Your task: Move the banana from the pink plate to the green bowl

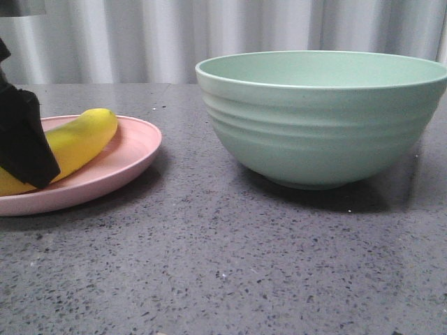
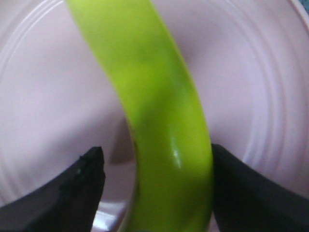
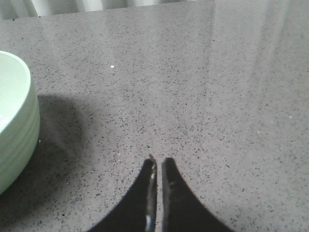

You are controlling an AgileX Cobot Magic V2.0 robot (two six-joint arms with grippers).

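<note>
The yellow banana (image 1: 84, 139) lies on the pink plate (image 1: 119, 164) at the left of the table. My left gripper (image 1: 28, 146) is down on the plate, its black fingers covering the banana's near part. In the left wrist view the banana (image 2: 154, 121) runs between the fingers of the left gripper (image 2: 155, 154). One finger (image 2: 241, 188) touches its side. The other finger (image 2: 72, 188) stands a little apart from it, with pink plate (image 2: 251, 72) showing in the gap. The green bowl (image 1: 321, 125) stands to the right, empty as far as I can see. My right gripper (image 3: 158, 162) is shut over bare table beside the green bowl (image 3: 14, 130).
The table (image 1: 209, 265) is dark grey speckled stone. A pale curtain (image 1: 174, 35) hangs behind it. A stretch of bare tabletop lies between plate and bowl.
</note>
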